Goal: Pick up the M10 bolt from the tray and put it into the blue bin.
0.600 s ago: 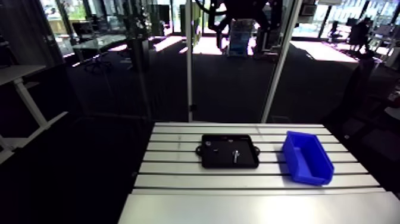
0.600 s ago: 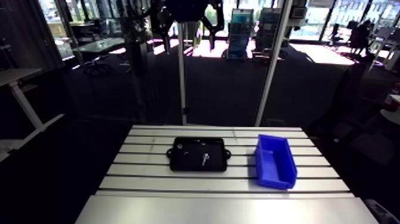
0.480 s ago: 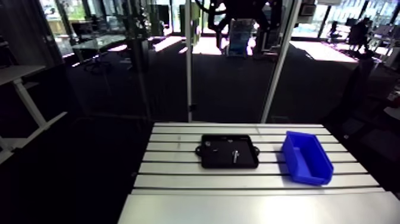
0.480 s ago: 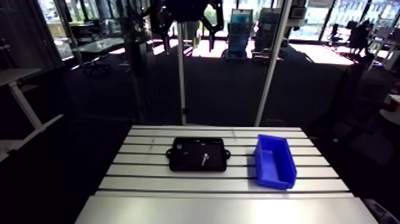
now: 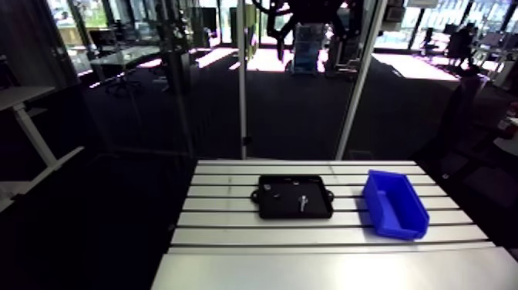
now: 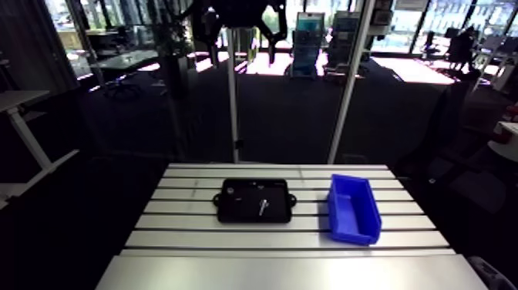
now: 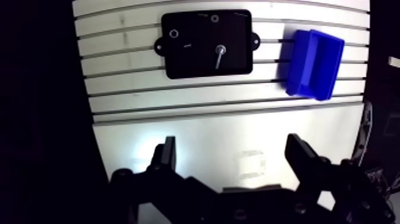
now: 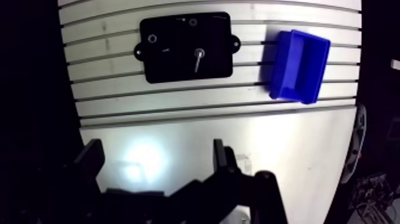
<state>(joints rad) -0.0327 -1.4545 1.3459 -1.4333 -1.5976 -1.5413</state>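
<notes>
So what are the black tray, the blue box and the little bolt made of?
The black tray looks like matte plastic: it is dull, with no shine, and has moulded tabs at its sides. The blue bin seems to be plastic too: even bright colour, smooth moulded walls. The bolt is likely metal: it glints silvery, though it is too small to be sure.

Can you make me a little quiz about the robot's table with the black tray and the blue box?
1. True or false: the blue plastic bin stands apart from the flat black plastic tray.
2. The two-fingered gripper is: A open and empty; B shut on something; C inside the bin.
3. Fill in: a silver metal ____ lies in the tray.
Key: 1 true; 2 A; 3 bolt.
</notes>
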